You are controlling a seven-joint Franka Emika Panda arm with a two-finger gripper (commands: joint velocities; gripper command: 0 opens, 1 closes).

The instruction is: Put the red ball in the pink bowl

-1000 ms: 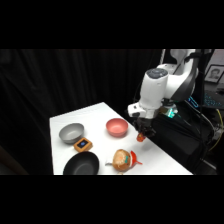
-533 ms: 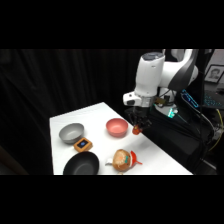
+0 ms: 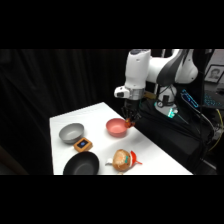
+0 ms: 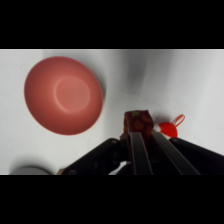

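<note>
The pink bowl (image 3: 116, 128) stands on the white table, toward its back. In the wrist view the pink bowl (image 4: 64, 95) fills the left and shows an empty salmon inside. My gripper (image 3: 130, 119) hangs just above the bowl's right rim, shut on the small red ball (image 3: 131, 123). From the wrist, the ball (image 4: 137, 118) sits dark red between the two fingers of the gripper (image 4: 138, 128), over white table just right of the bowl.
A grey bowl (image 3: 71, 132) stands at the table's left, with a small orange-and-blue block (image 3: 83, 144) in front of it. A black bowl (image 3: 80, 164) and a tan round object with a red piece (image 3: 122, 159) sit near the front edge. The red piece (image 4: 170, 130) also shows beside the fingers.
The arm has carried the ball leftward across the table, from over the spot behind the tan object to the pink bowl's right rim.
</note>
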